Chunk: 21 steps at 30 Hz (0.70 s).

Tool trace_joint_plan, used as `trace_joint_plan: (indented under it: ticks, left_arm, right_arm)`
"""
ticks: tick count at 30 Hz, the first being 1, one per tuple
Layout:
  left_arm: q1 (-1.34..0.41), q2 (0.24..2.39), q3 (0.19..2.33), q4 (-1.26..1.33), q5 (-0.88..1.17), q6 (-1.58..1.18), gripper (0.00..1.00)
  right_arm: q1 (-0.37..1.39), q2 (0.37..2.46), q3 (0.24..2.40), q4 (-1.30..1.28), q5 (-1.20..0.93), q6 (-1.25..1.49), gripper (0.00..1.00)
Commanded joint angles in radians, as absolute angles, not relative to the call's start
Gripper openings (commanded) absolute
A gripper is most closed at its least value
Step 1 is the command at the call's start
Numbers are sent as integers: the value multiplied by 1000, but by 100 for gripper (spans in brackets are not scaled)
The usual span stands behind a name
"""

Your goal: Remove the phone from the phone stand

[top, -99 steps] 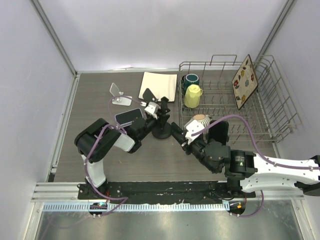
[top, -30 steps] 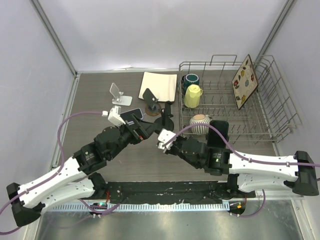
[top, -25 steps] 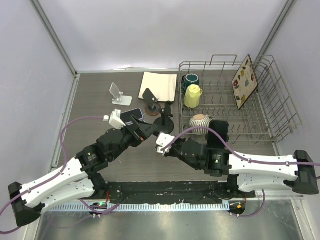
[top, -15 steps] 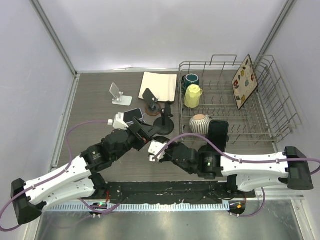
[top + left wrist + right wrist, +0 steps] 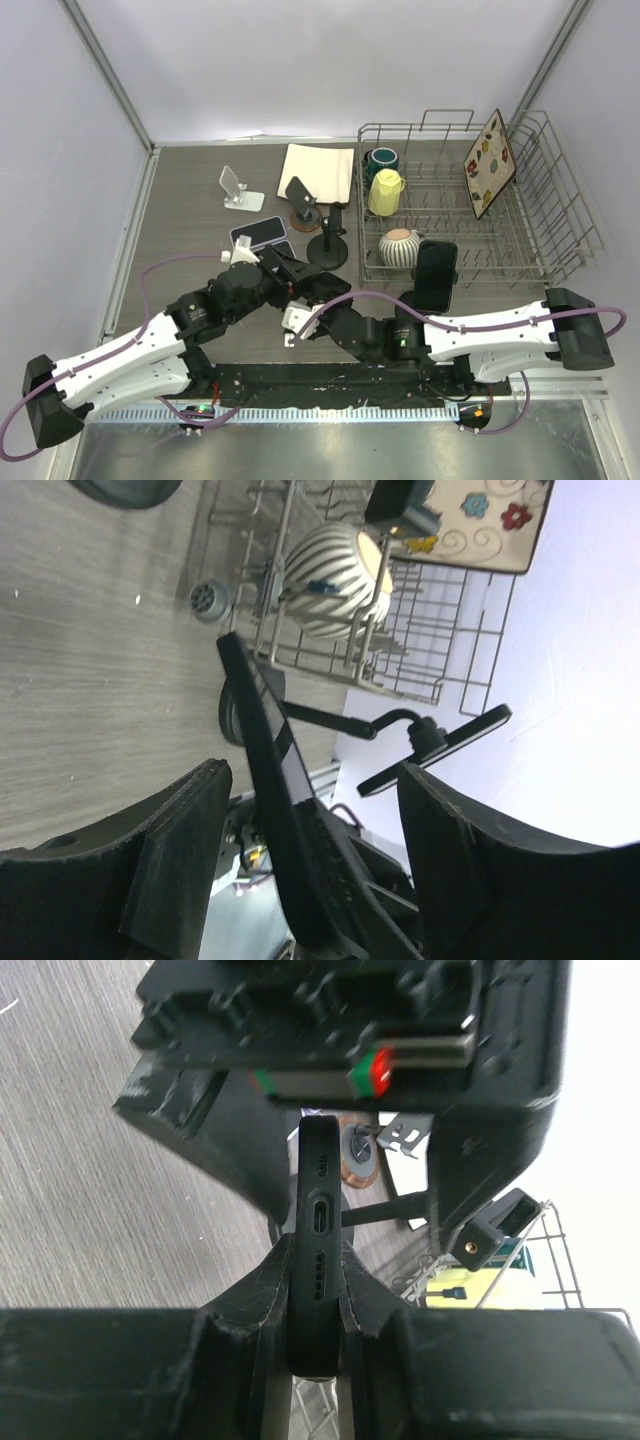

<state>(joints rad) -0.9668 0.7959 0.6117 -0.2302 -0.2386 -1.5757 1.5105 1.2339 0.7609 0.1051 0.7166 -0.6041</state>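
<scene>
nearward of the phone stand point(image 5: 328, 243), clear of it: holding phone point(image 5: 315, 1210) clamped in right gripper point(image 5: 315, 1280), left gripper point(image 5: 315, 775) jaws apart around it; removal seemingly done, handover to left gripper likely next.

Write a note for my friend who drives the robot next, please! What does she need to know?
Left gripper: open, a finger on either side of the phone, not gripping it.
Right gripper: shut on the phone's end with the charging port.
Black phone stand: empty, upright on the table just beyond both grippers.
Done: the phone is off the stand.
Left: probably close the left gripper on the phone, let go with the right, then set the phone down.
</scene>
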Motion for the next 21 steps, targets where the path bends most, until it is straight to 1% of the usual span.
trace_joint_plan:
  ticks: [1,4,5,7,8,10,11,13,14,16,17,18,21]
  left_arm:
    - [-973,782,592,-219,-181,-1649,70]
    - [-971,772,580,-215,-179,-1670,66]
    - [-971,767,575,-215,-181,-1678,61]
    - [-973,756,565,-206,-190,-1706,56]
    - [-971,744,552,-201,-193,-1718,50]
    - [-971,729,539,-192,-209,-1749,43]
    - [-971,712,528,-192,-216,-1756,37]
    - [-971,690,515,-196,-242,-1769,30]
    - [-971,674,514,-204,-253,-1772,22]
    - [-973,649,515,-235,-291,-1773,14]
    - [-971,638,517,-245,-304,-1764,3]
    - [-971,615,518,-264,-319,-1760,0]
    - [-971,571,531,-308,-376,-1737,0]
  right_arm:
    - [1539,1246,805,307,811,-687,1]
    - [1558,1276,802,346,850,-712,1]
    - [1563,1284,799,359,870,-728,1]
    - [1578,1313,793,396,890,-748,1]
    - [1582,1324,790,406,912,-764,1]
    - [1595,1347,785,439,945,-781,1]
    - [1600,1367,784,451,959,-790,1]
    - [1611,1381,776,480,995,-808,1]
    - [1612,1390,772,488,1006,-811,1]
    - [1617,1393,765,494,1025,-805,1]
    - [1620,1390,764,491,1028,-799,1]
    - [1623,1387,764,483,1029,-778,1]
    - [1624,1367,779,416,1017,-729,6]
